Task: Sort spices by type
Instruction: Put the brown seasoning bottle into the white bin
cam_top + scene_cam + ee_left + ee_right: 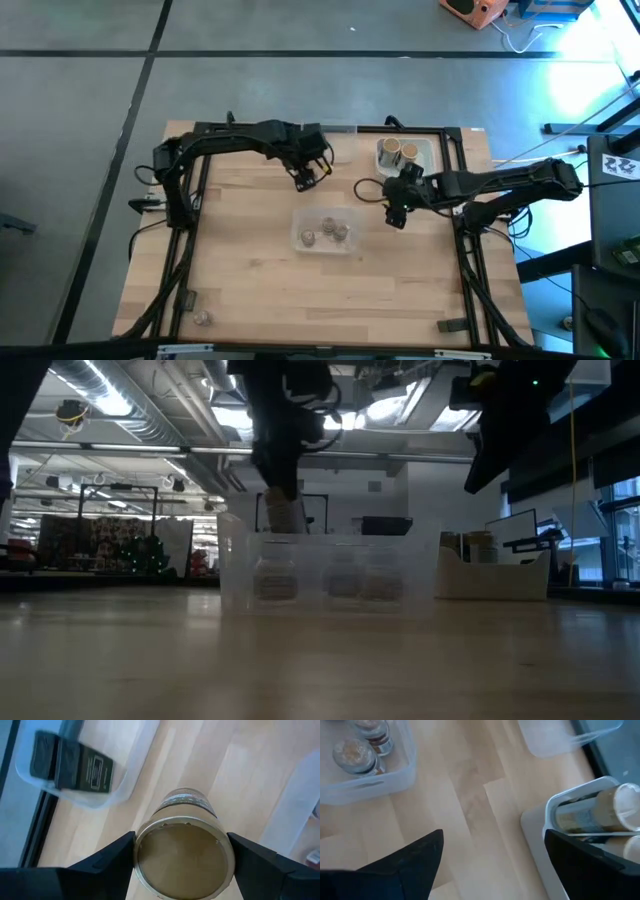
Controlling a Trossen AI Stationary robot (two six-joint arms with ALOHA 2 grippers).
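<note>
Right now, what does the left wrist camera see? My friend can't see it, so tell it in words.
The left gripper holds a round tan-topped jar between its two dark fingers, above the wooden table. Farther off, a clear bin holds dark boxy spice containers.

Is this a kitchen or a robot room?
More likely a robot lab or workshop than a kitchen. The wooden table sits on a bare concrete floor, pipes and ducts run along the ceiling, and desks with computer monitors stand behind it.
</note>
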